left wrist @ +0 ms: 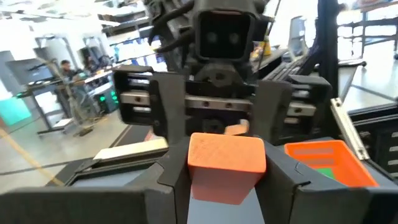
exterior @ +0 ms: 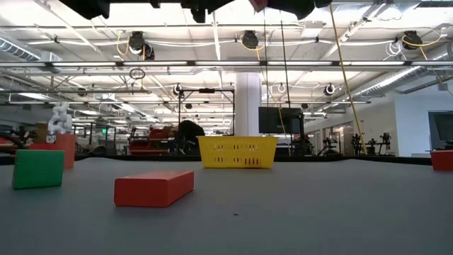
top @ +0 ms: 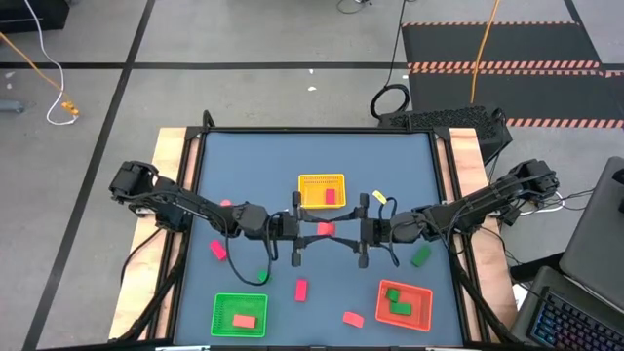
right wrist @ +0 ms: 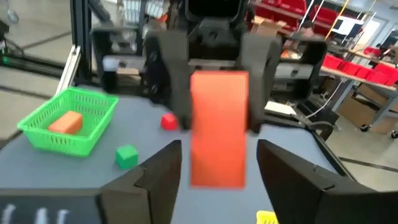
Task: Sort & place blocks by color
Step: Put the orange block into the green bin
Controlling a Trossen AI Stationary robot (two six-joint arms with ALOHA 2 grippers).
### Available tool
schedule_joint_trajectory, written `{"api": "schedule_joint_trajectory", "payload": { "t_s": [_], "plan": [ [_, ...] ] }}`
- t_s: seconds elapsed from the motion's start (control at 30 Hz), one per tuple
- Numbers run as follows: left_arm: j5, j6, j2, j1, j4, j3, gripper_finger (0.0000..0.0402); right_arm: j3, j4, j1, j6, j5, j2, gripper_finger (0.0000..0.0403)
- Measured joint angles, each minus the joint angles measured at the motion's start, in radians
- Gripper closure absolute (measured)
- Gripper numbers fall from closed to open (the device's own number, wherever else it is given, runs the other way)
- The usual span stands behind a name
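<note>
Salmon block (left wrist: 225, 163) sitting clamped between left gripper (left wrist: 227, 190) fingers, left wrist view. Right wrist view: right gripper (right wrist: 217, 163) standing spread, clear of block. High view: grippers facing mid-table, handover happening. Next, likely: left carrying block to green basket (top: 216, 314), already holding salmon piece.

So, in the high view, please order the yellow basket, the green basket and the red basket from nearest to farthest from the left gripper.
From the left gripper:
1. Yellow basket, just behind it, mid-table.
2. Green basket, at the front left.
3. Red basket, at the front right, somewhat farther.
</note>
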Motion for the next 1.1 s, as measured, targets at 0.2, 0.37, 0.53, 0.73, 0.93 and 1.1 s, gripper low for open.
{"api": "schedule_joint_trajectory", "payload": {
  "t_s": [0.2, 0.37, 0.53, 0.73, 0.93, 1.1],
  "plan": [
    [-0.041, -0.068, -0.12, -0.011, -0.181, 0.0, 0.0272, 0.0, -0.09, 0.0, 0.003, 0.001, 0.0, 0.016],
    [-0.084, -0.196, -0.284, -0.091, -0.476, 0.0, 0.0272, 0.0, -0.132, 0.001, -0.003, 0.054, -0.01, 0.014],
    [-0.169, -0.378, -0.363, -0.253, -0.694, 0.002, 0.0272, 0.001, -0.18, 0.0, 0.001, 0.086, -0.043, 0.0137],
    [-0.217, -0.736, -0.342, -0.439, -0.972, 0.075, 0.0272, 0.001, -0.269, 0.001, 0.056, 0.106, -0.076, 0.014],
    [-0.157, -1.061, -0.232, -0.556, -1.291, 0.231, 0.0272, 0.001, -0.281, 0.001, 0.079, 0.105, -0.079, 0.014],
    [-0.021, -1.251, -0.107, -0.612, -1.438, 0.319, 0.0272, 0.001, -0.278, 0.001, 0.079, 0.105, -0.079, 0.014]
  ]
}}
